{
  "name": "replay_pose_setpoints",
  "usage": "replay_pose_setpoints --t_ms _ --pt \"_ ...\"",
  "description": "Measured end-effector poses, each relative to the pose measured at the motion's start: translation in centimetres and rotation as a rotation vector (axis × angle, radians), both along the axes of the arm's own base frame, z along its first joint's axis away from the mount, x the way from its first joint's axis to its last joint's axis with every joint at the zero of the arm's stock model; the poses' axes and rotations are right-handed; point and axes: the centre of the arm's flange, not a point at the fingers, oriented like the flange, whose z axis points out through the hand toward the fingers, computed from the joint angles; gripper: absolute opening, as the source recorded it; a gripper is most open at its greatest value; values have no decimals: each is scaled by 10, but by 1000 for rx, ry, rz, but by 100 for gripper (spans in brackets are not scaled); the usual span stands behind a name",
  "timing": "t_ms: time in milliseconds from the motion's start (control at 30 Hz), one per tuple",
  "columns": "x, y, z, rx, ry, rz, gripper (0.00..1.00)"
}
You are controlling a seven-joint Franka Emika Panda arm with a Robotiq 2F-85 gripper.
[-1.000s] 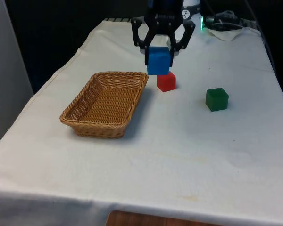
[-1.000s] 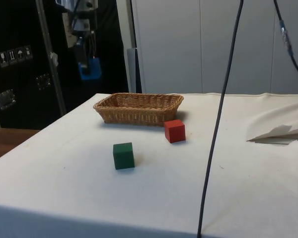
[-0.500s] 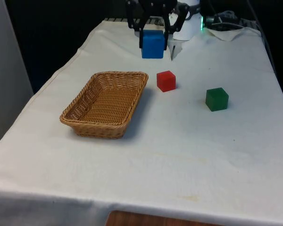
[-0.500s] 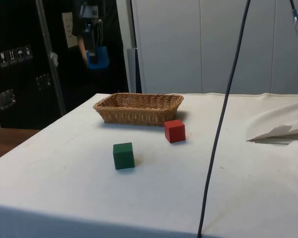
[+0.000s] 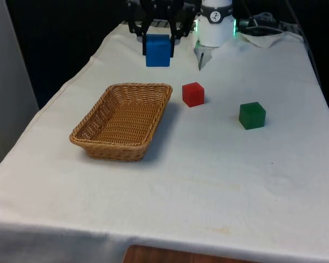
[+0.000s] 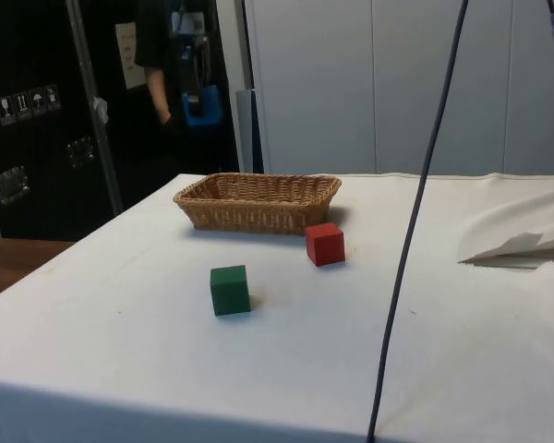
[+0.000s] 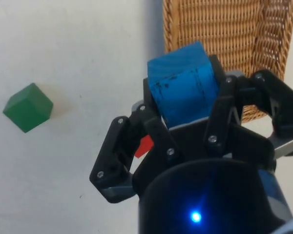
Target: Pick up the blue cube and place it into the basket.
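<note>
I have the blue cube (image 5: 157,50) clamped between the fingers of my pincer (image 5: 157,41), held in the air above the table (image 5: 208,164), over the edge of the wicker basket (image 5: 122,120). The basket has nothing in it. A red cube (image 5: 193,94) sits just beside the basket's far corner, and a green cube (image 5: 252,115) lies farther off on the white cloth.

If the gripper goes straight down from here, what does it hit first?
Probably the basket's near rim or the cloth just beside it. The gripper points down with the blue cube over the basket's edge, not its middle; depth is unclear.
</note>
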Motion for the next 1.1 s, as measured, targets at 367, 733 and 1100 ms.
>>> replay_pose_setpoints --t_ms 367,733,1100 --pt "-15 -27 -24 24 20 19 1" --pt "-26 -64 -55 41 37 35 1" --pt "-30 -103 -88 51 47 22 1"
